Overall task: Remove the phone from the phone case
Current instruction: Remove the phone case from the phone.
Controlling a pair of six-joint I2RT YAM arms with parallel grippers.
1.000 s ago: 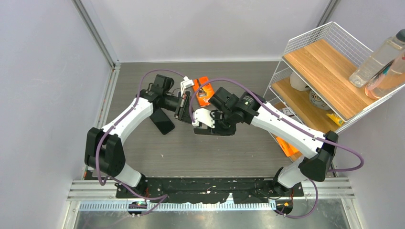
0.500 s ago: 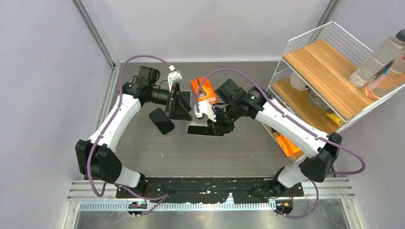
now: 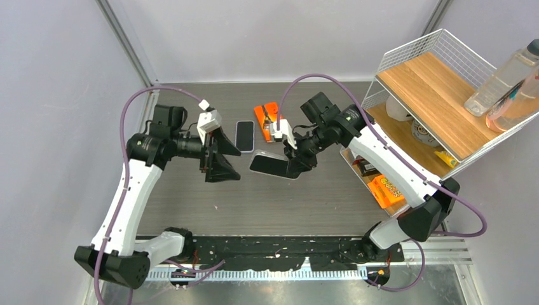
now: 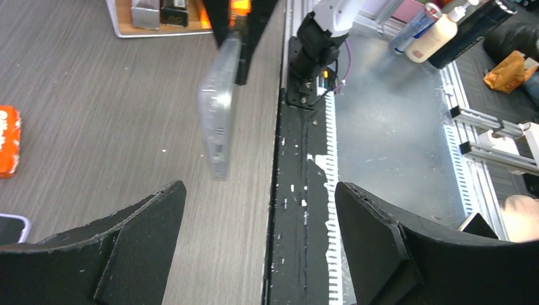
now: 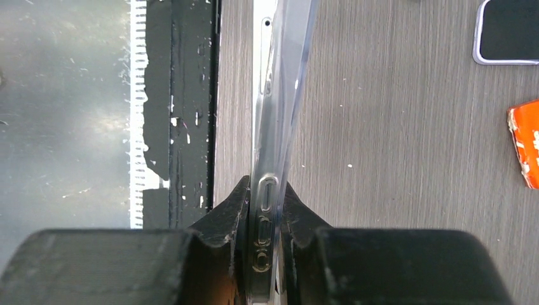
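Observation:
The phone [image 3: 245, 133] lies flat on the table, screen up, with a pale lilac rim; its corner shows in the left wrist view [image 4: 9, 227], and it appears again in the right wrist view [image 5: 508, 32]. My left gripper [image 3: 236, 165] hangs open to its near left, touching nothing [image 4: 259, 187]. The clear phone case [image 3: 270, 164] is held off the table, right of the phone and apart from it. My right gripper [image 3: 293, 159] is shut on the case's edge [image 5: 265, 190]. Edge on, the case [image 5: 279, 76] looks thin and see-through; the left wrist view has it ahead [image 4: 219, 108].
An orange packet [image 3: 267, 114] lies just beyond the phone. A wire shelf unit [image 3: 432, 82] stands at the right with bottles [image 3: 499, 79] on top and an orange box [image 3: 388, 189] at its foot. The black rail [image 4: 299, 210] marks the table's near edge.
My left gripper opened high above the table and drew back to the left. The right gripper lifted the case slightly toward the far side.

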